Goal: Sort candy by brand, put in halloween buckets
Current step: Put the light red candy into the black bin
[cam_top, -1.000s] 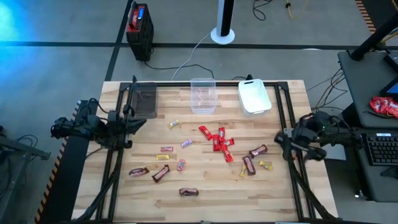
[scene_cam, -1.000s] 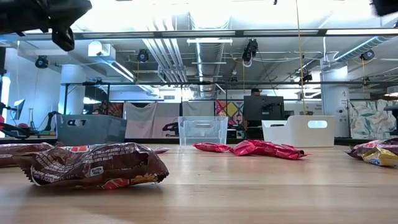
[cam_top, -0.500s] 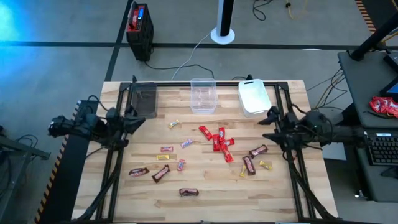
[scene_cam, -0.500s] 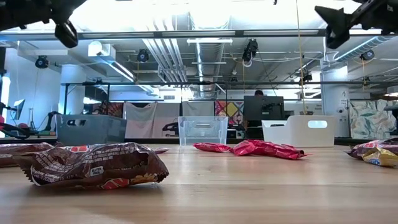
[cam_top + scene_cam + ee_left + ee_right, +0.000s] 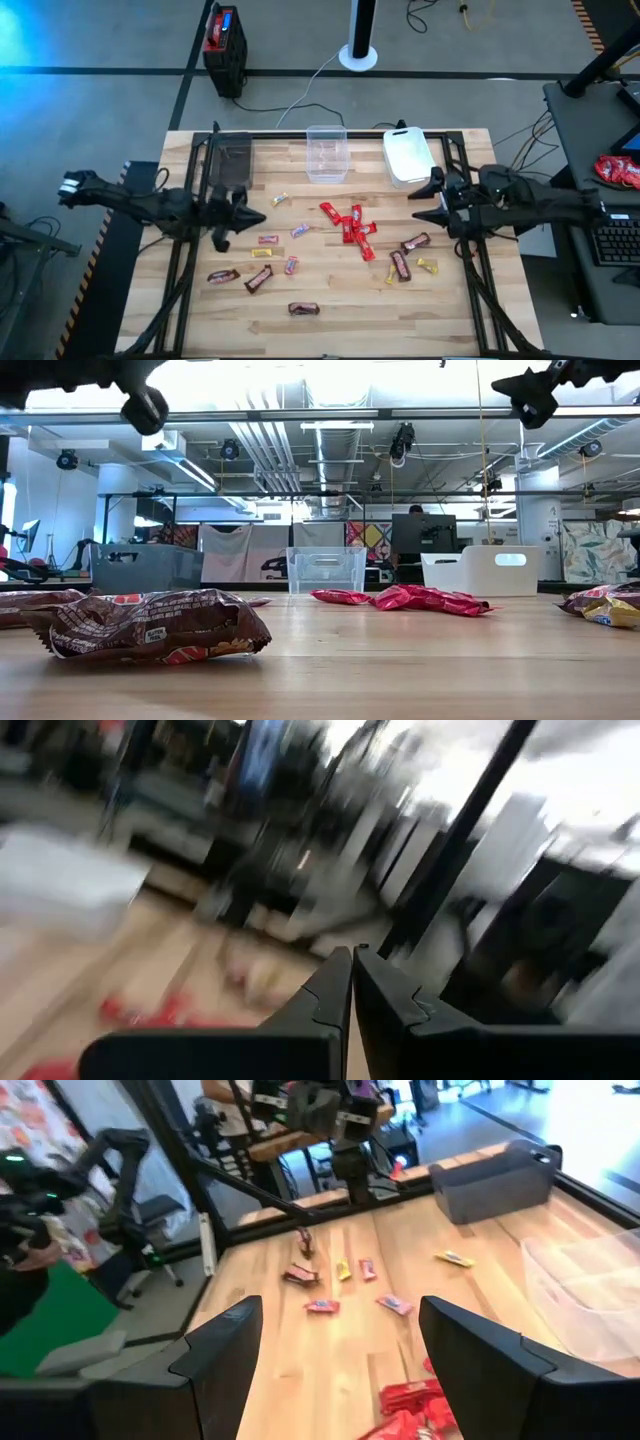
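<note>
Change: Over the last second both arms have swung in from the table's sides; the left gripper [image 5: 255,216] has reached out over the wood toward the small scattered pieces, and the right gripper [image 5: 433,197] has turned to face the middle of the table.
Meaning for the task: Sorting looks to be at its very start; no candy is in hand and none shows in any bucket.
Left jaws: Pressed fully together, fingertip to fingertip, holding nothing and clear of the table.
Right jaws: Part open, empty, also clear of the table.
Red bars [image 5: 353,228]: A loose cluster ahead of and a little below the right jaws, well apart from the left jaws.
Small pieces [image 5: 268,240]: Just beyond and beneath the left jaws' tips.
Dark brown bars [image 5: 258,278]: Spread along the near edge, behind the left jaws' line of reach; two more lie below the right jaws.
Buckets: The grey bin [image 5: 232,163], the clear bin [image 5: 326,153] and the white bin [image 5: 409,156] stand in a row at the far edge, the white one nearest the right jaws.
</note>
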Controlling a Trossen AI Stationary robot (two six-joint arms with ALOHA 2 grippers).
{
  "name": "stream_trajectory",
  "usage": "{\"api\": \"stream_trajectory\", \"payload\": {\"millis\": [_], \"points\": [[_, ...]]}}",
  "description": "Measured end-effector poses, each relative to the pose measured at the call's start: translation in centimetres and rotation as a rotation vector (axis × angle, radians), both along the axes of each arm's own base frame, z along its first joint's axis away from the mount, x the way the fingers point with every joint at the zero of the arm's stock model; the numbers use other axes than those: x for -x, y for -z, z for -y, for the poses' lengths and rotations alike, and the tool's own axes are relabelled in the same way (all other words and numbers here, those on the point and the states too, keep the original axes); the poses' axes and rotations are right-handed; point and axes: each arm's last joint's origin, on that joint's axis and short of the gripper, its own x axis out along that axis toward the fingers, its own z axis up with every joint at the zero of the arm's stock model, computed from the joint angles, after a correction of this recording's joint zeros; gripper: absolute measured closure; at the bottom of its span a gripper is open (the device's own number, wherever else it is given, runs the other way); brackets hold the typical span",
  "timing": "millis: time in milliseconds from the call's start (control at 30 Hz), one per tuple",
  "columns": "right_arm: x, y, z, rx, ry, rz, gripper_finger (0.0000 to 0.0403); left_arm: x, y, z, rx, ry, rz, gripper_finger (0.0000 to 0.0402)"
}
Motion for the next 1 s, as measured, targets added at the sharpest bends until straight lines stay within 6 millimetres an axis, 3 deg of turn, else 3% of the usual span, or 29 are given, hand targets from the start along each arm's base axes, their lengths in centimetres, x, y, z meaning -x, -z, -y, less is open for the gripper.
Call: {"api": "stream_trajectory", "payload": {"millis": [167, 333, 533, 733, 1000], "points": [[-0.7, -0.3, 0.1, 0.038, -0.010, -0.023, 0.0138, -0.4, -0.5, 0.1, -0.095, -0.026, -0.448, 0.0402], [-1.1, -0.4, 0.1, 0.060, -0.016, -0.023, 0.0138, -1.2, -0.5, 0.3, -0.223, -0.004, -0.716, 0.0402], [-1.1, -0.7, 0.1, 0.051, -0.012, 0.011, 0.0138, -2.6, 2.8, 1.0, -0.322, 0.152, -0.878, 0.0402], [-1.2, -0.8, 0.1, 0.041, -0.010, 0.017, 0.0138, -2.9, 6.3, 1.0, -0.343, 0.127, -1.008, 0.0397], [-1.4, -0.7, 0.1, 0.042, -0.010, 0.010, 0.0138, -3.9, 7.9, 1.0, -0.388, 0.052, -1.013, 0.0338]]}}
